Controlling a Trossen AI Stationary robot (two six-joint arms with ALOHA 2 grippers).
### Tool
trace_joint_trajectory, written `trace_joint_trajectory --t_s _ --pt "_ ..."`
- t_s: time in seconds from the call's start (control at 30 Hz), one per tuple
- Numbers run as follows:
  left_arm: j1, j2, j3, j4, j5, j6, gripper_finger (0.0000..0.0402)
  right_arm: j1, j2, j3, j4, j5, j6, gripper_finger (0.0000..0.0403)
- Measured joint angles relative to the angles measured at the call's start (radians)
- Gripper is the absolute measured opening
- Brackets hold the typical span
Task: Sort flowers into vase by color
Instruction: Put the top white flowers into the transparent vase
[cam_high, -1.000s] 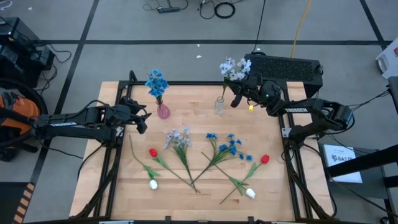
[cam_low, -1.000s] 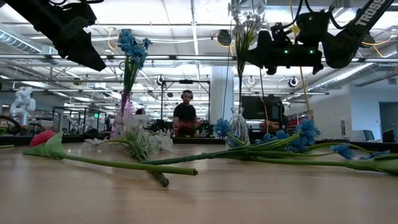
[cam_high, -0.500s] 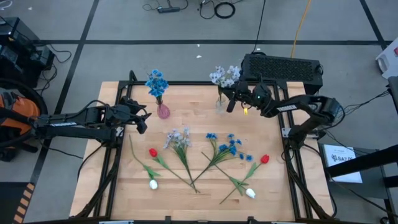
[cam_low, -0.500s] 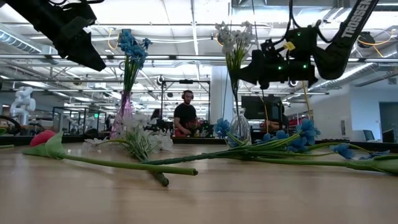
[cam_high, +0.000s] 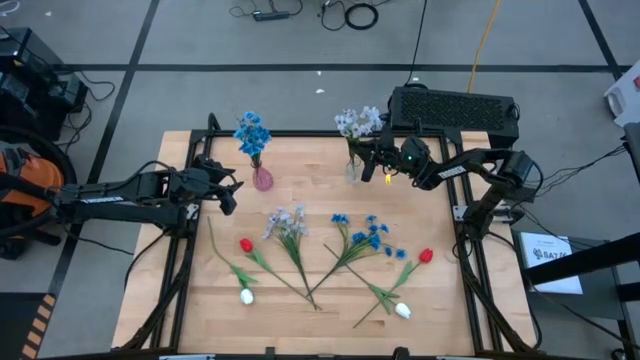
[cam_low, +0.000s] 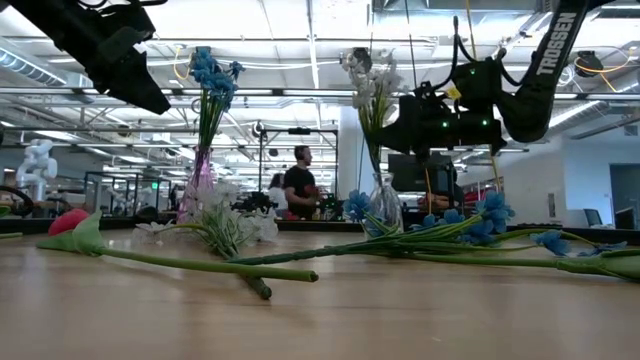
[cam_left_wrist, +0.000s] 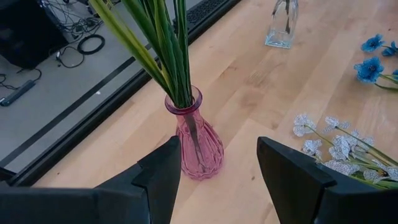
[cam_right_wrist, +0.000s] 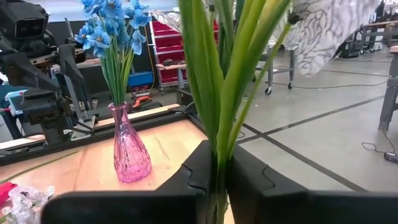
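Observation:
A lavender-white spray (cam_high: 357, 122) stands upright over the clear vase (cam_high: 353, 171) at the table's far middle, its stems reaching down into the vase neck (cam_low: 384, 184). My right gripper (cam_high: 371, 162) is shut on those stems. Blue flowers (cam_high: 252, 133) stand in a pink vase (cam_high: 262, 180). My left gripper (cam_left_wrist: 217, 186) hangs open just left of the pink vase (cam_left_wrist: 198, 148), touching nothing. On the table lie another pale spray (cam_high: 288, 222), blue flowers (cam_high: 368, 233), red tulips (cam_high: 246, 244) (cam_high: 426, 256) and white tulips (cam_high: 246, 296) (cam_high: 402, 311). My right gripper pinches the spray's bundled green stems (cam_right_wrist: 217, 152) between its two fingers, below the blossoms and above the vase. The fingers come level from the table's right side and lie across the stems. The spray stands upright, its lower stem ends inside the clear vase.
A black box (cam_high: 455, 108) sits just beyond the table's far right edge. The loose flowers fill the table's middle and near half. A person (cam_low: 298, 185) shows in the room behind the table.
My right gripper has gone down and toward the table's left edge with the pale spray. The spray, held above and right of the clear vase before, now stands upright with its stems down in the vase.

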Motion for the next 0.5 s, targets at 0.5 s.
trace_joint_trajectory --t_s 0.5 --pt "0.0 0.0 0.0 0.0 0.0 0.006 0.0217 -0.003 -0.276 0.0 -0.469 0.053 -0.064 0.0111"
